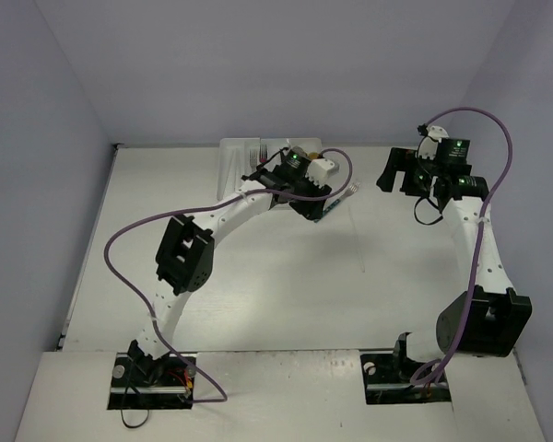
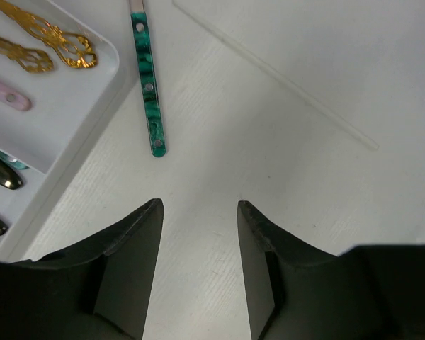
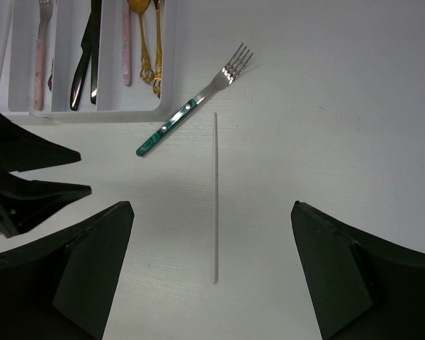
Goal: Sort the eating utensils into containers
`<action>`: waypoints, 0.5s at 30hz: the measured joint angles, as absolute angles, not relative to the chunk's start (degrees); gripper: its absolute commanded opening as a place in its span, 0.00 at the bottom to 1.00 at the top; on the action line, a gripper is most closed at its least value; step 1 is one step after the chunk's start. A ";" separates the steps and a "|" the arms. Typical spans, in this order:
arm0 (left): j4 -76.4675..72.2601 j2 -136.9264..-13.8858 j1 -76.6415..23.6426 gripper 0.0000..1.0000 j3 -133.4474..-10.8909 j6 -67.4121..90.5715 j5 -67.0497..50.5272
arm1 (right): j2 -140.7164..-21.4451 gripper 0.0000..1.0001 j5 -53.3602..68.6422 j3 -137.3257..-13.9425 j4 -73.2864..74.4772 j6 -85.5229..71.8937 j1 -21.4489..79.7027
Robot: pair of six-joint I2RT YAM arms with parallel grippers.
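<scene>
A fork with a teal marbled handle lies on the table just right of the white tray. In the left wrist view its handle is ahead of my left gripper, which is open with only bare table between its fingers. In the top view the left gripper hovers over the handle end of the fork. The tray holds gold spoons, black knives and pink-handled pieces. My right gripper is open wide, apart from the fork, at the right.
The tray sits against the back wall. A thin straight clear stick lies on the tabletop in front of the right gripper. Grey walls close in the table on the left, back and right.
</scene>
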State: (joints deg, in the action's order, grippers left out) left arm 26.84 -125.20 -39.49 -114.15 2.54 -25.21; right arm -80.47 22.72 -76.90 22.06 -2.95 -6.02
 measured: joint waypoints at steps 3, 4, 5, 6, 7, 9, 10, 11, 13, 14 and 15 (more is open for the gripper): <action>26.77 -127.04 -40.71 0.42 -113.56 2.98 -22.93 | -80.47 0.91 22.74 -76.89 22.05 -2.98 -6.04; 26.73 -127.49 -40.93 0.42 -113.63 3.22 -22.31 | -80.47 0.91 22.76 -76.87 22.04 -2.98 -6.04; 26.65 -127.90 -41.15 0.42 -113.79 3.44 -21.73 | -80.47 0.91 22.77 -76.84 22.04 -2.98 -6.05; 26.54 -128.31 -41.43 0.42 -113.99 3.65 -21.15 | -80.47 0.91 22.78 -76.80 22.04 -2.98 -6.06; 26.49 -128.82 -41.59 0.42 -114.34 3.80 -20.71 | -80.47 0.91 22.81 -76.73 22.04 -3.00 -6.08; 26.35 -129.94 -41.73 0.42 -115.28 4.11 -19.92 | -80.47 0.91 22.91 -76.58 22.04 -3.01 -6.23; 26.26 -130.66 -41.74 0.42 -115.80 4.31 -19.57 | -80.45 0.91 22.95 -76.52 22.06 -3.02 -6.31; 26.15 -131.39 -41.69 0.42 -116.28 4.50 -19.25 | -80.46 0.91 22.97 -76.49 22.06 -3.04 -6.38; 25.80 -132.95 -41.60 0.42 -116.99 4.75 -18.72 | -80.47 0.91 23.03 -76.49 22.06 -3.14 -6.46; 25.63 -133.65 -41.60 0.42 -117.19 4.80 -18.39 | -80.44 0.91 23.12 -76.47 22.04 -3.18 -6.46; 25.46 -134.35 -41.56 0.42 -117.31 4.86 -18.11 | -80.44 0.91 23.26 -76.47 22.04 -3.20 -6.46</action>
